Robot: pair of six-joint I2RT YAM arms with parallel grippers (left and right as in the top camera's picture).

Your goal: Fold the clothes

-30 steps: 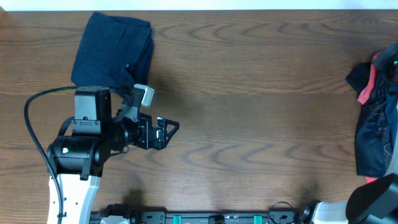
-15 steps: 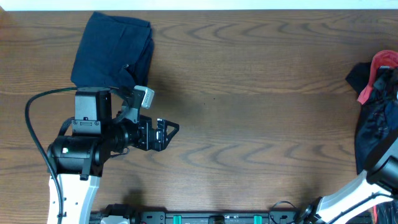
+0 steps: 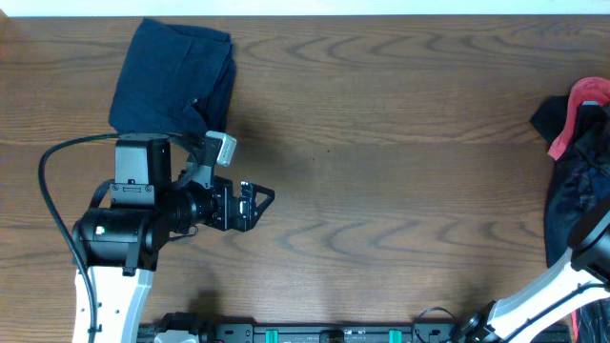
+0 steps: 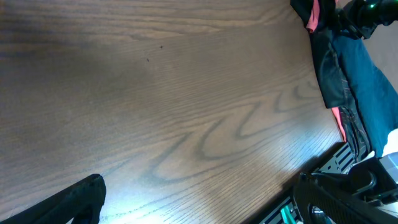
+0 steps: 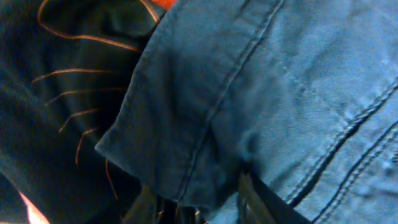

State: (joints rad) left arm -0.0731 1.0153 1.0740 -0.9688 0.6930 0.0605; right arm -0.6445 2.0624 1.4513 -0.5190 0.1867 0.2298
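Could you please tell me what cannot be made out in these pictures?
- Right pincer: overhead, beyond the right edge; in its wrist view, denim fills the picture, so whether it grips is unclear.
- Pile of clothes: overhead, cut by the right edge; how many garments is unclear.
- Folded bundle: overhead, its near edge hidden by the left arm.
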